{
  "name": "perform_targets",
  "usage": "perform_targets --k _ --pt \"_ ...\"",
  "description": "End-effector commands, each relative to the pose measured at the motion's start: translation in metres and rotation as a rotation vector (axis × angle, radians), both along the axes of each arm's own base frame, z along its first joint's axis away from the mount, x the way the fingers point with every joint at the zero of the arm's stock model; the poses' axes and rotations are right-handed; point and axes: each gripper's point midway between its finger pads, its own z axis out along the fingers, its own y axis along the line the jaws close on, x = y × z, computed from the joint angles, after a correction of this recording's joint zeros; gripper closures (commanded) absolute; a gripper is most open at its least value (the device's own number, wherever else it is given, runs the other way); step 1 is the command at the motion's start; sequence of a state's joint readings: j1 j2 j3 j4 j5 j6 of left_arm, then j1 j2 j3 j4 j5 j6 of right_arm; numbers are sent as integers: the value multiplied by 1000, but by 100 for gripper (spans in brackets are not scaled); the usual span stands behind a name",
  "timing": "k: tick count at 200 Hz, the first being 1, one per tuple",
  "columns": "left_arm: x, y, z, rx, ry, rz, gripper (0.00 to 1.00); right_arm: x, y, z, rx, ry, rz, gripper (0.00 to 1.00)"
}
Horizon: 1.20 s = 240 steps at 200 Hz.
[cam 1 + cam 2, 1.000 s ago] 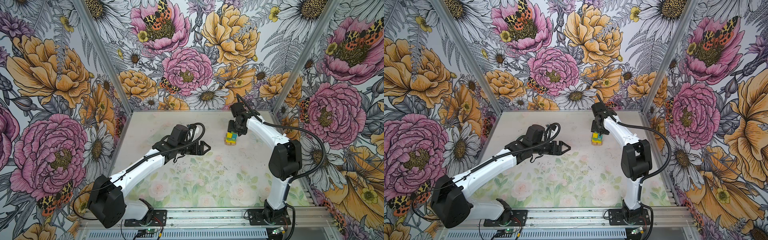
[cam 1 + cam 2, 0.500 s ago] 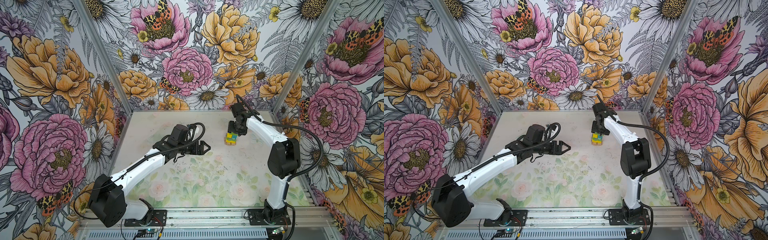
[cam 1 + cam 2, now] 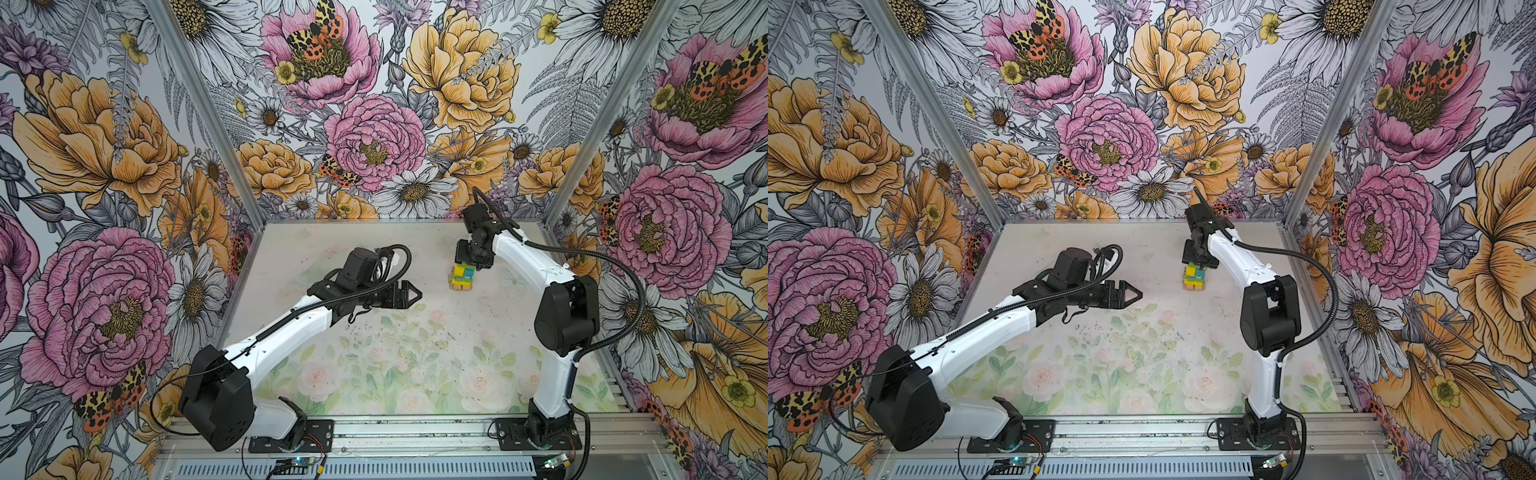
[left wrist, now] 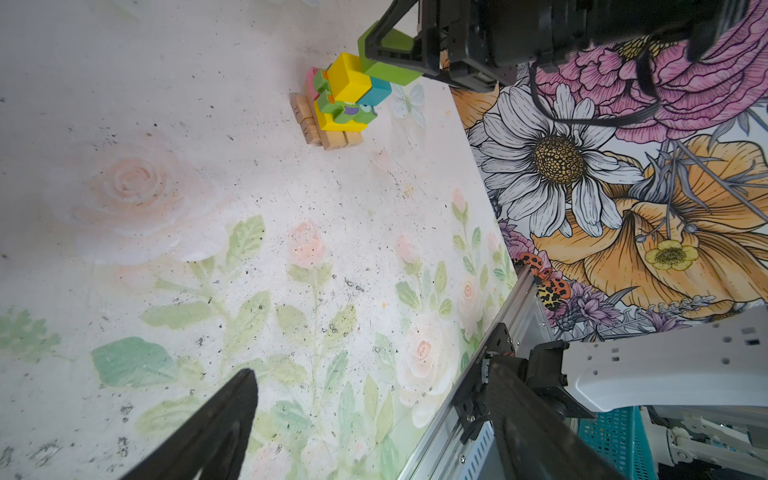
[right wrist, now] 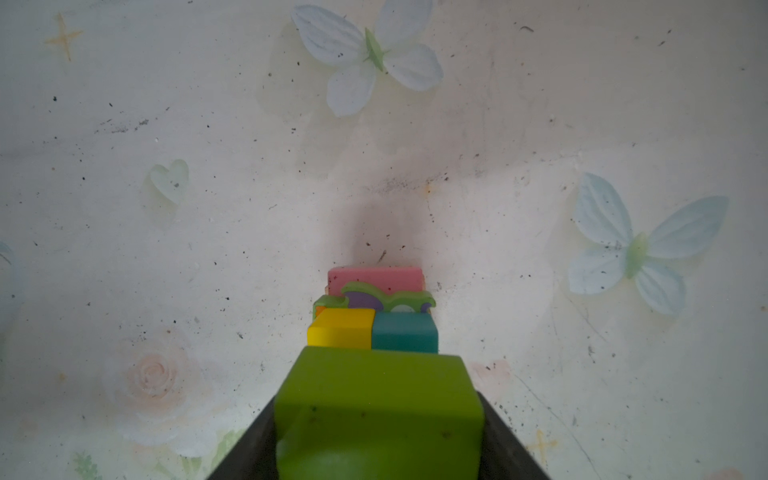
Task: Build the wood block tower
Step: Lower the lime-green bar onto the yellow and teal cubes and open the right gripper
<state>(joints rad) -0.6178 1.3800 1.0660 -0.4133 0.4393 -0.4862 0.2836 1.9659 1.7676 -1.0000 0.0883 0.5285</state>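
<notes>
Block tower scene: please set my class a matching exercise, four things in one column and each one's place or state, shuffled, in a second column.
Things
1. lime-green block
2. tan bars
3. left gripper
4. teal block

Places or states
A. open, empty, apart from the tower
B. side by side with a yellow block
C. held by the right gripper
D. bottom layer, on the table

Pairs: 1-C; 2-D; 3-A; 4-B

Dark marks like digits stood on the end faces of two tan bars (image 4: pixel 300 112), too small to read; white lettering on a black mounting plate (image 4: pixel 483 354) was illegible
</notes>
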Motion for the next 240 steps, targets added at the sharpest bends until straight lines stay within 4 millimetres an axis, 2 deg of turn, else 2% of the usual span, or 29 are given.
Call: perform_targets --k 1,90,240 --pt "8 -5 14 -28 -41 -13 12 7 1 -2 4 -1 13 46" --pt "9 -5 11 -25 -32 -10 12 7 1 -10 4 17 9 45" --pt "9 -3 9 -25 -29 0 13 10 4 -6 12 7 17 43"
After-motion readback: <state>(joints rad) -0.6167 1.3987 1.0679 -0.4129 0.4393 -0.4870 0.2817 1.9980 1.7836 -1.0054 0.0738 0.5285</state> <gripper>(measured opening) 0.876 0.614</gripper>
